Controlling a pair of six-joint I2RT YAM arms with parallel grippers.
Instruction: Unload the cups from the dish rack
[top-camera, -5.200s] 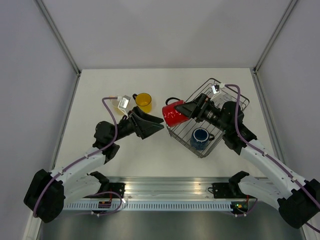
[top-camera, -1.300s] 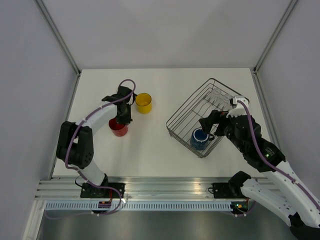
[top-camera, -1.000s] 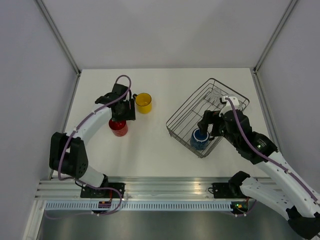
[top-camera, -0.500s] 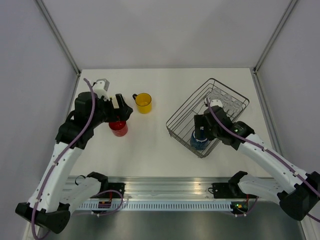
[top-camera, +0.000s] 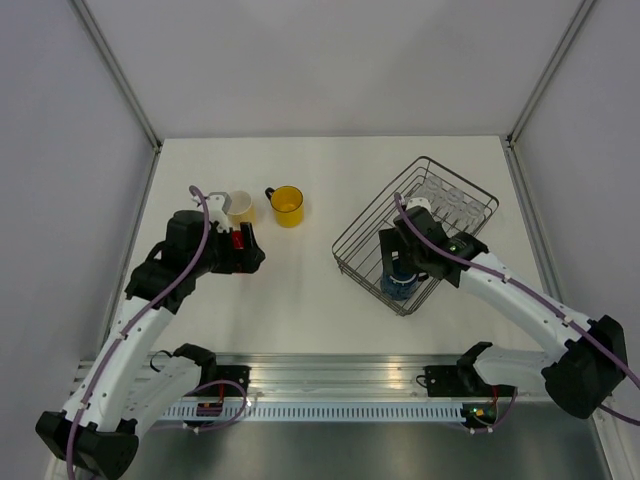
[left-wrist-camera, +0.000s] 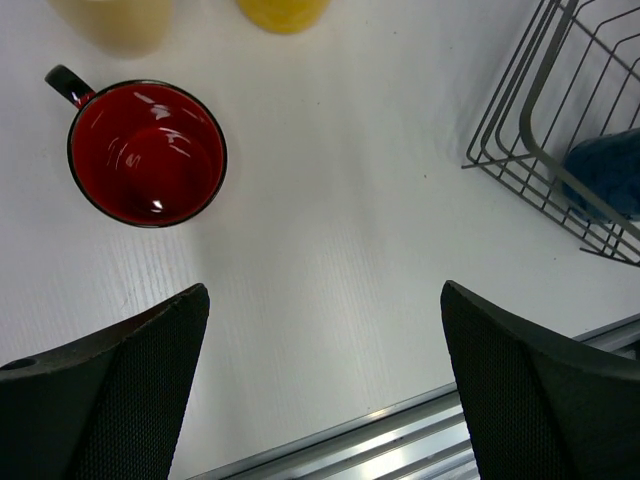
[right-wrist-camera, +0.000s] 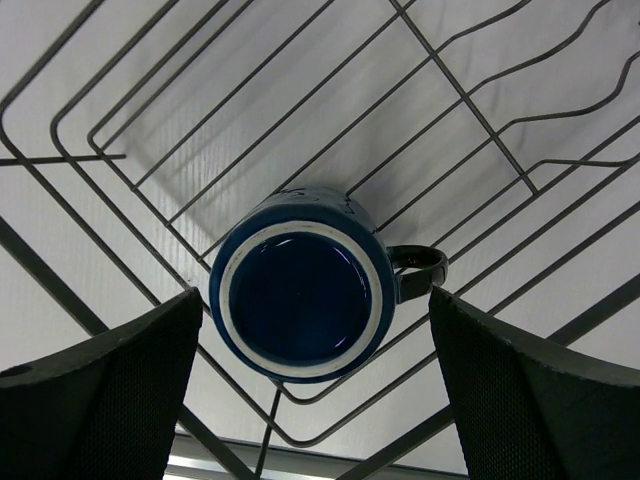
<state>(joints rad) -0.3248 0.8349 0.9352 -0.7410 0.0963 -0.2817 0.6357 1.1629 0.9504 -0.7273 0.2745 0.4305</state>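
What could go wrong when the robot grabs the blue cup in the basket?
1. The blue cup sits low among the basket wires, so the open right fingers might hit a wire first.
2. Its handle pokes out over the wires and might snag when lifted, tugging the basket.
3. The glasses share the basket and could tip if it jerks.

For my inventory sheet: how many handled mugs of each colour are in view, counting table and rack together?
Pale yellow mug: 1
Bright yellow mug: 1
Red mug: 1
Dark blue mug: 1, inside the dish rack
Total: 4 mugs
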